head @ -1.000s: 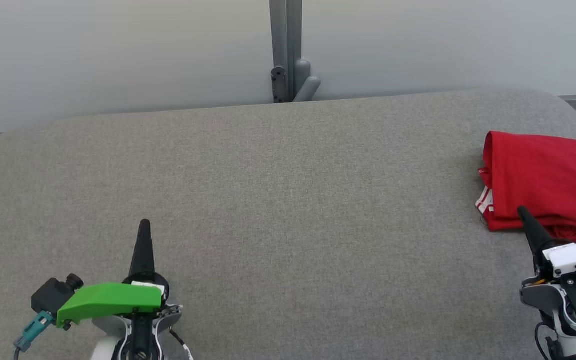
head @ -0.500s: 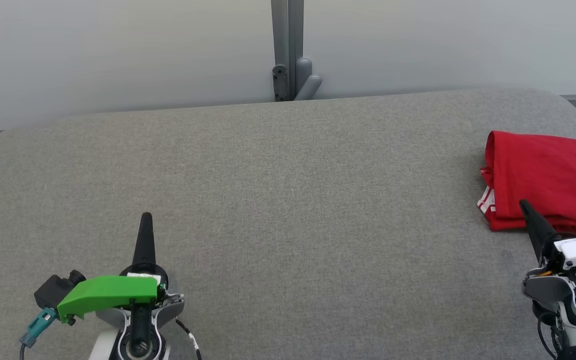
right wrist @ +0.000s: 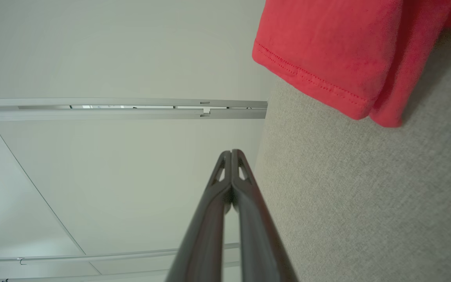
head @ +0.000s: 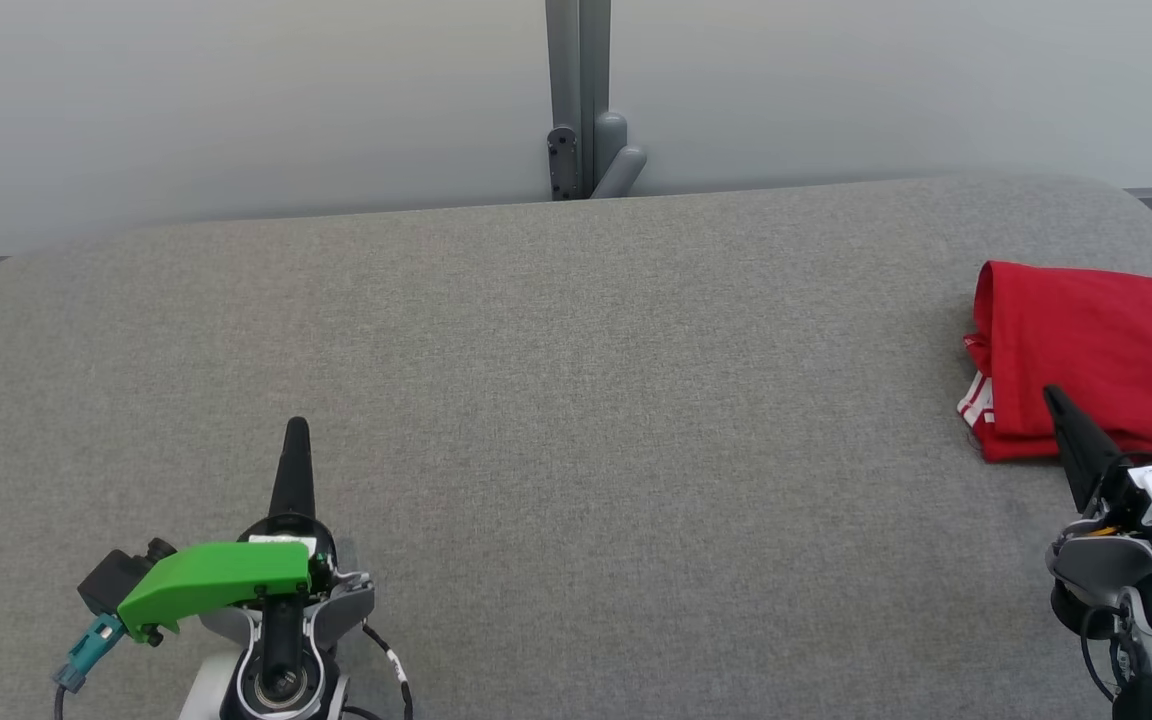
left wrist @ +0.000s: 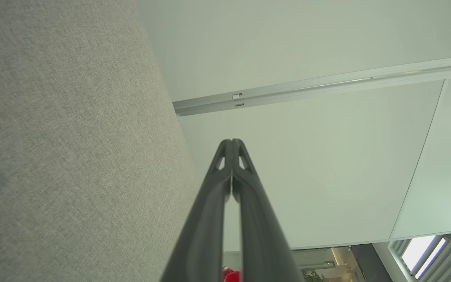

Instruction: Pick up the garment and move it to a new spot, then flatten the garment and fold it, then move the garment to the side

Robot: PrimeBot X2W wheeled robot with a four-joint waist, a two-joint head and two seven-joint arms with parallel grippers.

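Two grippers, both empty.

1. Left gripper [head: 294, 440]: fingers pressed together with nothing between them, confirmed along its own fingers [left wrist: 232, 143]. It hovers over the bare near-left part of the table [head: 576, 350], well apart from the cloth.

2. Right gripper [head: 1058, 410]: likewise closed on nothing [right wrist: 231, 152]. Its tip points at the near edge of the garment.

3. Garment [head: 1086, 340]: red, with dark lettering at the frame's right edge. It lies folded at the far right of the table and runs out of the head view there. The task looks all but complete.

4. Hazards, as judged:
- A forward or sideways drift of the right tip could catch the near fold and drag the layers open.
- The bundle lies close to the table's right edge, so a push that way might send it over.

5. View differences:
- The head view overlaps the right tip with the cloth and leaves contact unsettled.
- The right wrist view shows the stitched hem [right wrist: 319, 51] resting on grey fabric, with the fingertips apart from it.
- The left wrist view adds a sliver of red [left wrist: 231, 276] behind its fingers.
- The head view alone gives the whole layout, with the grey post [head: 578, 100] behind the table.
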